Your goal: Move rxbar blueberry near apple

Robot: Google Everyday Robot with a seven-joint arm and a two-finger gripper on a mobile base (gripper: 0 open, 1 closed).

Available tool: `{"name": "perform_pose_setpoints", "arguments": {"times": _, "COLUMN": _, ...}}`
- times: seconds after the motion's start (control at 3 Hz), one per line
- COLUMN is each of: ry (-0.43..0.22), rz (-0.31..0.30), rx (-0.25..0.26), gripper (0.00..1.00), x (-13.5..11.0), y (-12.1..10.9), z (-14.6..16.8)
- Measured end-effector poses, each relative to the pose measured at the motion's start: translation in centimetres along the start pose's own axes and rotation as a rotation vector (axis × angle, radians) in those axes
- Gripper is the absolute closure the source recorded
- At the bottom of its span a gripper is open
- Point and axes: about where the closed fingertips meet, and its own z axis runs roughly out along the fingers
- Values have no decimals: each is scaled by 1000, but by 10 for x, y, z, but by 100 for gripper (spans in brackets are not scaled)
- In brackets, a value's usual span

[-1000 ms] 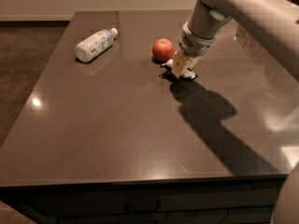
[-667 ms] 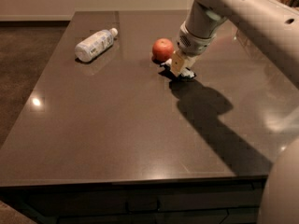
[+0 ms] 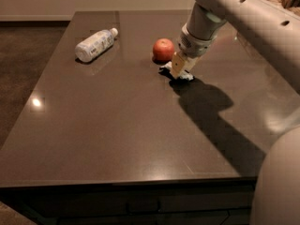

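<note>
The rxbar blueberry [image 3: 182,75] lies on the dark table just right of and in front of the apple [image 3: 163,49], a short gap between them. Only its white and dark edges show, since my gripper [image 3: 178,67] comes down right on top of it. The apple is round, red-orange and sits toward the far middle of the table. My arm reaches in from the upper right and casts a large shadow on the table to the right of the bar.
A white plastic bottle [image 3: 95,44] lies on its side at the far left of the table [image 3: 117,135]. The table's front edge runs along the bottom. My arm's casing fills the right edge.
The arm has leaned slightly to the left. The gripper, the bar and the apple stay where they were.
</note>
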Motion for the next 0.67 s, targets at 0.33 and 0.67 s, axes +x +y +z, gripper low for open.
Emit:
{"name": "perform_pose_setpoints", "arguments": {"times": 0.33, "ry": 2, "rz": 7, "rx": -6, "gripper": 13, "x": 0, "y": -2, "z": 5}}
{"name": "perform_pose_setpoints", "arguments": {"times": 0.67, "ry": 4, "rz": 6, "rx": -7, "gripper": 0, "x": 0, "y": -2, "z": 7}}
